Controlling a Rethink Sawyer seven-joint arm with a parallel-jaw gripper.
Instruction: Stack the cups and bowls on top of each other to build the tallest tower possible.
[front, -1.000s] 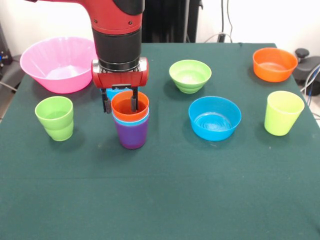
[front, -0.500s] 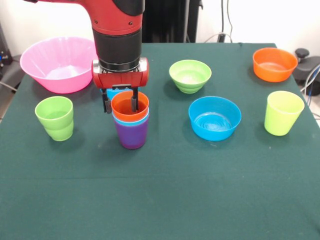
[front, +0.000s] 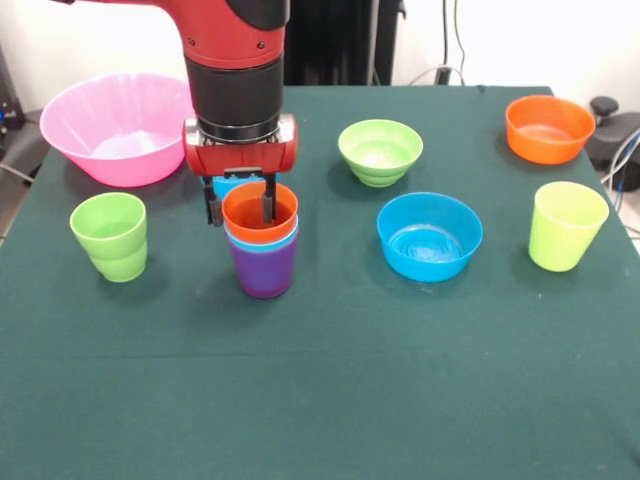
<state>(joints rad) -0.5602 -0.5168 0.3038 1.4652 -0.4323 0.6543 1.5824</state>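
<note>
The tower (front: 262, 250) stands left of the table's middle: a purple cup at the base, a light blue cup in it, an orange cup (front: 258, 222) on top. My gripper (front: 240, 208) hangs over the orange cup's left rim and is open. One finger (front: 268, 202) reaches inside the cup and the other (front: 213, 208) is outside on its left. A stepped green cup (front: 110, 236) stands at the left and a yellow-green cup (front: 566, 226) at the right. Loose bowls: blue (front: 429, 236), ridged green (front: 380, 152), orange (front: 548, 128), large pink (front: 118, 128).
A second blue cup (front: 226, 185) shows only as a sliver behind the gripper. Cables and a dark object (front: 612, 130) lie beyond the table's right edge. The dark green cloth (front: 330, 390) covers the whole table.
</note>
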